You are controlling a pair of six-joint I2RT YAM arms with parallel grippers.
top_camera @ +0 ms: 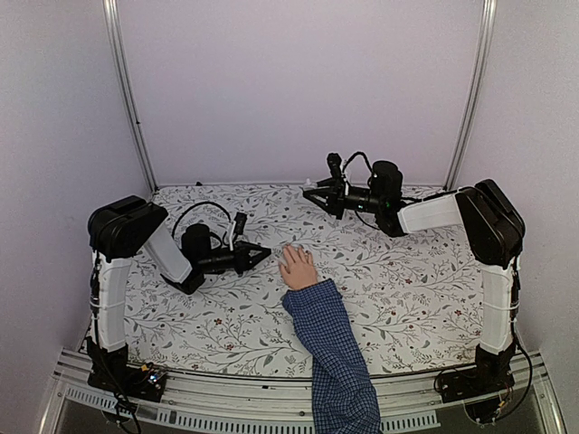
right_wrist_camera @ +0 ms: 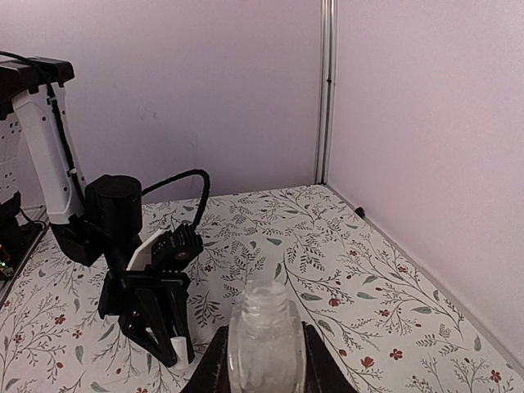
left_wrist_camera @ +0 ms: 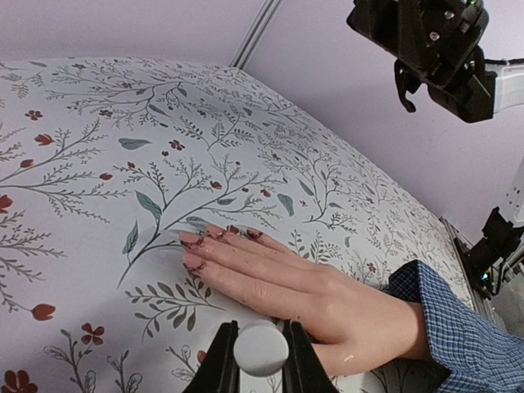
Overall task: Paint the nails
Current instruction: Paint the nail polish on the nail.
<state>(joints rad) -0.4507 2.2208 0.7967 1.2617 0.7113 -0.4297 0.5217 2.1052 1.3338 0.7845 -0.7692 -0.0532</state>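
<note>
While hovering low over the floral tablecloth (top_camera: 226, 316), pinches a round white cap (left_wrist_camera: 260, 352) in the left gripper (left_wrist_camera: 260, 332), narrowed tight around it. Points that gripper toward the pale hand (left_wrist_camera: 295, 282), just beside its fingertips in the top view; cannot tell whether touching. Holds the right gripper (right_wrist_camera: 264, 332) raised over the far side of the cloth, well apart from the hand, closed on a clear glass bottle (right_wrist_camera: 264, 303), upright, open at the neck. Shows the nails (left_wrist_camera: 196, 241) on fingers (left_wrist_camera: 246, 260) lying flat on the cloth near its middle, tips turned away from the arm bases, marked with dark reddish streaks. Shows a blue checked sleeve (top_camera: 330, 353) behind the wrist, reaching the near edge.
</note>
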